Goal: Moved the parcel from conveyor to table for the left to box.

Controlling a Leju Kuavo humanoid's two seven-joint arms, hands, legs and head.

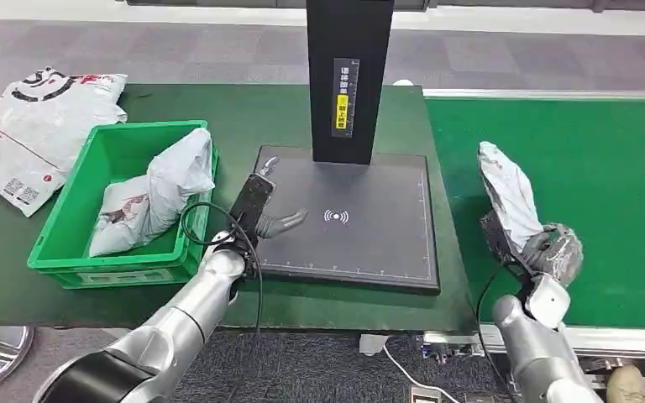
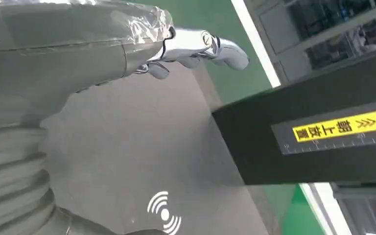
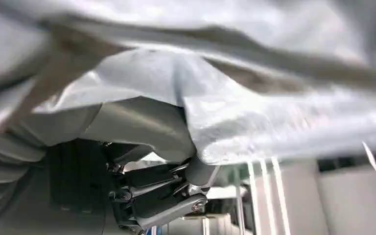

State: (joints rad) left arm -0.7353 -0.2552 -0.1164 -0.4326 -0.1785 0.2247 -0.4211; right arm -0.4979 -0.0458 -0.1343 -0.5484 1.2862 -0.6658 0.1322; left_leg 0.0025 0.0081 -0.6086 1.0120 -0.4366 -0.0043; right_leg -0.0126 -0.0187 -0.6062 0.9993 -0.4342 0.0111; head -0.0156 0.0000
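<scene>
A grey plastic-wrapped parcel (image 1: 509, 195) stands tilted above the green conveyor (image 1: 605, 168), gripped at its lower end by my right hand (image 1: 546, 250). In the right wrist view the parcel's crinkled film (image 3: 235, 117) lies over the hand's dark fingers (image 3: 161, 193). My left hand (image 1: 262, 210) hovers open over the left part of the dark scanner pad (image 1: 361, 243), fingers spread and holding nothing; the left wrist view has its fingertips (image 2: 225, 49) above the pad (image 2: 142, 147). A green box (image 1: 76, 243) at the left holds another grey parcel (image 1: 155, 197).
A black scanner post (image 1: 348, 75) with a yellow label rises at the pad's far edge. White printed mail bags (image 1: 34, 126) lie on the dark green table (image 1: 243, 109) beyond the box. The conveyor's metal rim (image 1: 605, 340) runs along the near right.
</scene>
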